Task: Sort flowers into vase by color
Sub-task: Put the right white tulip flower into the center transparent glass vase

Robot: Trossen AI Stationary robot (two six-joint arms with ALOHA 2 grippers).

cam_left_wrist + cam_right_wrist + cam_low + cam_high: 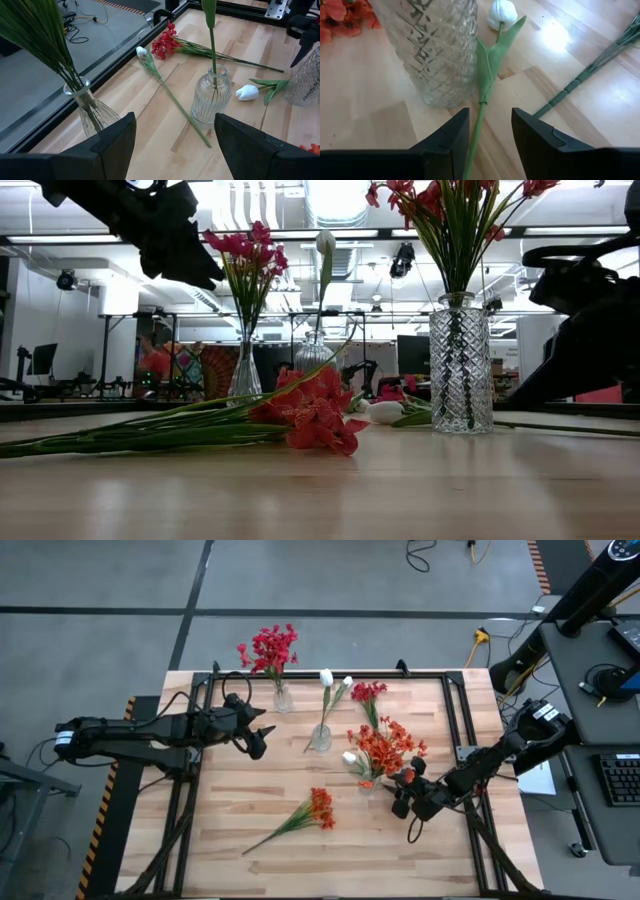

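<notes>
While no writing can be read anywhere, the right gripper (488, 137) at the high view's lower right straddles a white flower's (501, 14) stem with parted fingers, beside the cut-glass vase (434, 45). Left gripper (172, 145) hovers open at centre left. An orange flower (318, 808) lies bottom centre.

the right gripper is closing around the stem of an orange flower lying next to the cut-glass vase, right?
Not orange: the right wrist view shows the right gripper straddling the green stalk of a white flower lying beside the cut-glass vase. The fingers have not yet closed on it.
</notes>
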